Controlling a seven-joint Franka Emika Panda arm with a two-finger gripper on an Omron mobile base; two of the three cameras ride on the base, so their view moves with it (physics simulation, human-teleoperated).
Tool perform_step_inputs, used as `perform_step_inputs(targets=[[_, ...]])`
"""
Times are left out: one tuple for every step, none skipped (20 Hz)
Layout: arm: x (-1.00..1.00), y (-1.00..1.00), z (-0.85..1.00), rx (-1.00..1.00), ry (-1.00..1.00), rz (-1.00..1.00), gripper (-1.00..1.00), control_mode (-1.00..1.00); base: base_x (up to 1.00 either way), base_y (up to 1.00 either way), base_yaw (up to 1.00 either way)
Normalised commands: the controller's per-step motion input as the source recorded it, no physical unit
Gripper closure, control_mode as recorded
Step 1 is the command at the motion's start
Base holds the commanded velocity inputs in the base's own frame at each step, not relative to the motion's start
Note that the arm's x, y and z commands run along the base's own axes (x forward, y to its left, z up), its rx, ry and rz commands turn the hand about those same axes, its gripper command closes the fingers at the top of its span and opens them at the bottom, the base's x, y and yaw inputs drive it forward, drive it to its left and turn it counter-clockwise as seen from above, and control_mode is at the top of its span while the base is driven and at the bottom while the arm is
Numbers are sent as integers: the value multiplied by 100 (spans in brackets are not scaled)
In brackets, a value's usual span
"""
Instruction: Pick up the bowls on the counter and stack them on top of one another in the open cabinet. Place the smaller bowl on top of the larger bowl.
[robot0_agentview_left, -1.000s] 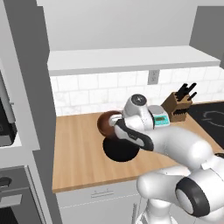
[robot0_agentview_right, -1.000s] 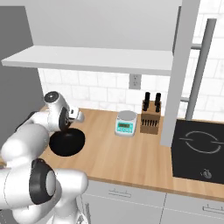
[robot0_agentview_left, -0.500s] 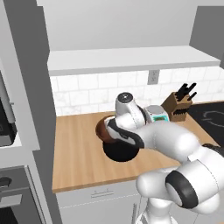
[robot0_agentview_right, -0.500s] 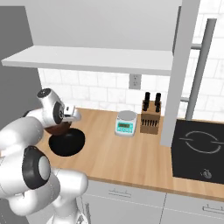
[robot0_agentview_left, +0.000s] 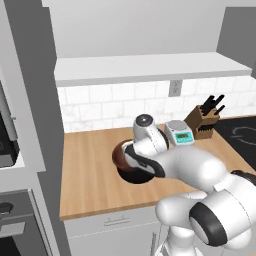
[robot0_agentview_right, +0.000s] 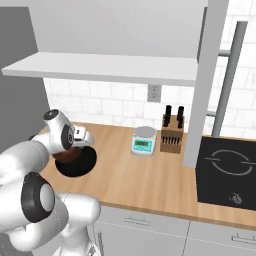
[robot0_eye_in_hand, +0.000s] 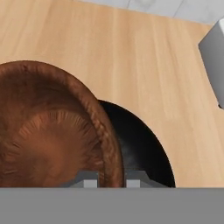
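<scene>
In the hand view the smaller bowl (robot0_eye_in_hand: 48, 131) filled the left side, its reddish-brown wooden hollow facing the camera. Its right rim ran down between the two fingertips (robot0_eye_in_hand: 89, 180) of the pincer (robot0_eye_in_hand: 111, 181), one tip inside the hollow and one outside the wall, so the pincer was closed on that rim. Just right of the rim, and under it, lay the glossy black larger bowl (robot0_eye_in_hand: 140, 148), the wooden one overlapping its left part. Further right stretched the bare light wood of the surface (robot0_eye_in_hand: 153, 65).

From the left base view the smaller bowl (robot0_agentview_left: 121, 154) sat at the left end of the arm, above the larger bowl (robot0_agentview_left: 137, 176), which rested on the surface (robot0_agentview_left: 90, 175) toward its middle. Above hung the open cabinet (robot0_agentview_left: 145, 67), well apart from both bowls. To the right stood a kitchen scale (robot0_agentview_left: 179, 133) and then a knife block (robot0_agentview_left: 204, 120) by the tiled wall.
</scene>
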Motion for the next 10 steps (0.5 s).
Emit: perform_step_inputs(targets=[[0, 0, -24, 0, 0, 0, 100, -100, 0, 0, 0], [0, 0, -27, 0, 0, 0, 100, -100, 0, 0, 0], [14, 0, -43, 0, 0, 0, 100, -100, 0, 0, 0], [19, 0, -44, 0, 0, 0, 100, -100, 0, 0, 0], [20, 0, -40, 0, 0, 0, 100, -100, 0, 0, 0], [11, 0, -27, 0, 0, 0, 100, -100, 0, 0, 0], [3, -1, -19, 0, 0, 0, 100, -100, 0, 0, 0], [0, 0, -5, 0, 0, 0, -100, -100, 0, 0, 0], [3, 0, 0, 0, 3, 0, -100, -100, 0, 0, 0], [4, 0, 0, 0, 3, 0, -100, -100, 0, 0, 0]])
